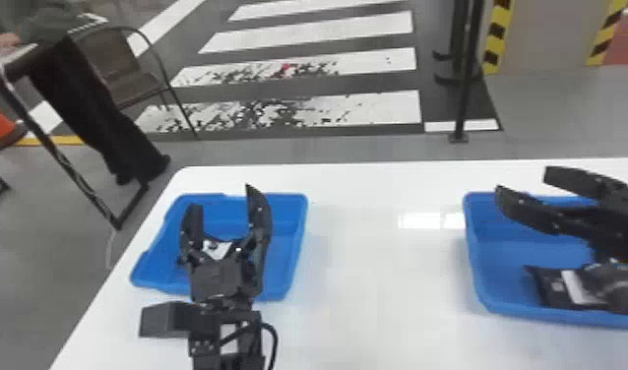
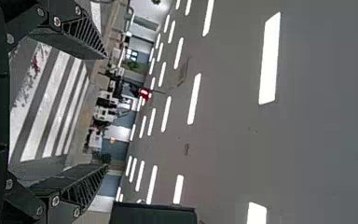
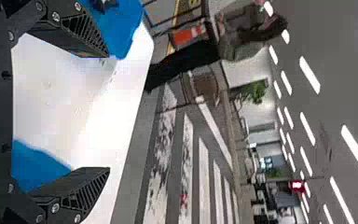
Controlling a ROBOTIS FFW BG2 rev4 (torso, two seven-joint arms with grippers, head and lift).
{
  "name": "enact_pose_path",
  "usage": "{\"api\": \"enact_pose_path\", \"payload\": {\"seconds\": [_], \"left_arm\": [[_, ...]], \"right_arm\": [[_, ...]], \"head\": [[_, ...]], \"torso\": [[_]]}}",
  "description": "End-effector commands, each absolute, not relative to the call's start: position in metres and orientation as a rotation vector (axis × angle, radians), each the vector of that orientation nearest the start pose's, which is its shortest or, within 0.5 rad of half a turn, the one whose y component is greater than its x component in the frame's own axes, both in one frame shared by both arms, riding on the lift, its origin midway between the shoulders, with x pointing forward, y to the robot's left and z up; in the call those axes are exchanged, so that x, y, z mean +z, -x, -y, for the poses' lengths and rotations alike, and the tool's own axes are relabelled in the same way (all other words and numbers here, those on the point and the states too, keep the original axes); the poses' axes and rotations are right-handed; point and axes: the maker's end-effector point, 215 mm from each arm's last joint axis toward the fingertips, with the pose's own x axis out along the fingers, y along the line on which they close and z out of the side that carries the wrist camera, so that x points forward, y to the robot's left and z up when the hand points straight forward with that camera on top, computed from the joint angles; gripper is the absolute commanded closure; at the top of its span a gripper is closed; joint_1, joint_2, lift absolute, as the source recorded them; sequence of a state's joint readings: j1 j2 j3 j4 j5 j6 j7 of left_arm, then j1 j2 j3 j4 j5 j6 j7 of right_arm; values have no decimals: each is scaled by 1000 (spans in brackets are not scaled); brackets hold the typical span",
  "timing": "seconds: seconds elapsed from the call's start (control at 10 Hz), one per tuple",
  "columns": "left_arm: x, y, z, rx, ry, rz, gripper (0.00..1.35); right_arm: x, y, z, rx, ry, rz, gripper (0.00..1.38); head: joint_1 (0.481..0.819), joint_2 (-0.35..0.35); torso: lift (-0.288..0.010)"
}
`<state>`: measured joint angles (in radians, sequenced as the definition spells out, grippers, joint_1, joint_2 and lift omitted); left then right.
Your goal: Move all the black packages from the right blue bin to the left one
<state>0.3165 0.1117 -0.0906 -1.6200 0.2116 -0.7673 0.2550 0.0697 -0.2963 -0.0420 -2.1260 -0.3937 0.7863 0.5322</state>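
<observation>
Over a white table (image 1: 377, 305), two black claws are spreading their fingers wide. At lower left of the head view, the left gripper (image 1: 221, 196) is pointing away from the robot, its fingers standing well apart across the left blue bin (image 1: 294, 246); in its wrist view, striped floor is showing between them. At right, the right gripper (image 1: 522, 179) is slanting inward across the far rim of the right blue bin (image 1: 480, 290), also gaping, with bare tabletop showing between its fingers in its wrist view. Neither claw is holding anything.

At lower right, a black package (image 1: 548, 290) is lying in the right blue bin by the near wall, bearing a white label (image 1: 575, 287), its right part disappearing behind dark arm parts. In the right wrist view, a dark item (image 3: 103, 4) is resting inside the left blue bin, its outline too blurred to tell.
</observation>
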Motion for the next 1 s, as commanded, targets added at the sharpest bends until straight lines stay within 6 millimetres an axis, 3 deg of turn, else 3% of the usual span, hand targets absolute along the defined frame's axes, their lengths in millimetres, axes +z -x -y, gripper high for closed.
{"api": "enact_pose_path", "payload": {"seconds": [0.0, 0.2, 0.3, 0.5, 0.7, 0.9], "left_arm": [[-261, -427, -268, 171, 237, 472, 223], [-257, -416, -252, 147, 274, 464, 229], [-259, -415, -246, 137, 285, 457, 229], [-257, -415, -243, 129, 290, 459, 229], [-260, -416, -240, 124, 292, 449, 231], [-259, -416, -240, 124, 294, 452, 229]], "right_arm": [[-291, -486, 200, 521, -39, -362, 177], [-323, -469, 281, 301, -12, -495, 177], [-338, -464, 308, 241, -10, -542, 179], [-370, -461, 324, 217, -56, -604, 182], [-399, -458, 330, 214, -92, -655, 183], [-414, -458, 334, 212, -113, -675, 183]], "head": [[695, 190], [695, 63], [695, 33], [695, -75], [695, -104], [695, -114]], "torso": [[-154], [-154], [-154], [-154], [-154], [-154]]}}
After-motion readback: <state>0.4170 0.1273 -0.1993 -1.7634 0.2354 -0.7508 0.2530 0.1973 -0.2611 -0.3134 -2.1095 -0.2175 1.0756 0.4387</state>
